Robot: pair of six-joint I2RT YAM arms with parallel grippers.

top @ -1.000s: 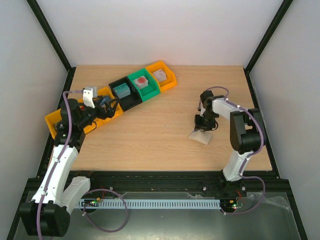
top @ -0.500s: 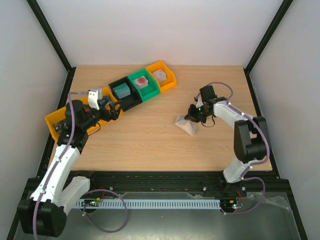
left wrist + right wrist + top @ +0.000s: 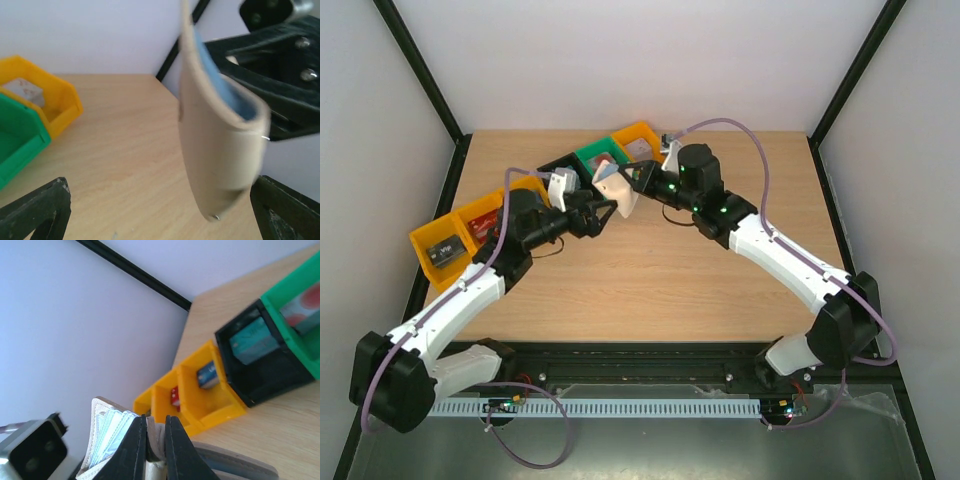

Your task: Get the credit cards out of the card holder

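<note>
Bases sit at the near edge of the table [image 3: 620, 290]. Both arms reach forward and inward and meet past mid-table, just in front of the bin row.

Left gripper [image 3: 603, 209] comes in from the left with its fingers spread wide and nothing clamped. In the left wrist view its dark fingertips [image 3: 37, 210] frame the bottom corners. The card holder [image 3: 220, 150] hangs just ahead of them, nearer the right-hand one. Whether it touches there cannot be told.

Right gripper [image 3: 632, 182] comes in from the right, pinched onto the card holder and holding it up off the wood. In the right wrist view both fingers [image 3: 135, 450] squeeze the cream edge, with only a narrow slit between them.

The holder stands roughly upright, beige outside toward the left arm. Light blue lining shows along its top, and there is a small metal stud at its lower tip.

The credit cards [image 3: 112, 427] show only as pale layered edges fanning inside the holder's open side, left of the right fingers. None lie on the table.

Beyond the grippers:
- yellow bins [image 3: 220, 410], holding a blue item and a red one
- black bin [image 3: 280, 385] with a teal box [image 3: 250, 346]
- green bin [image 3: 588, 155] with a whitish, red-spotted item
- far yellow bin [image 3: 655, 135] with a grey item
</note>
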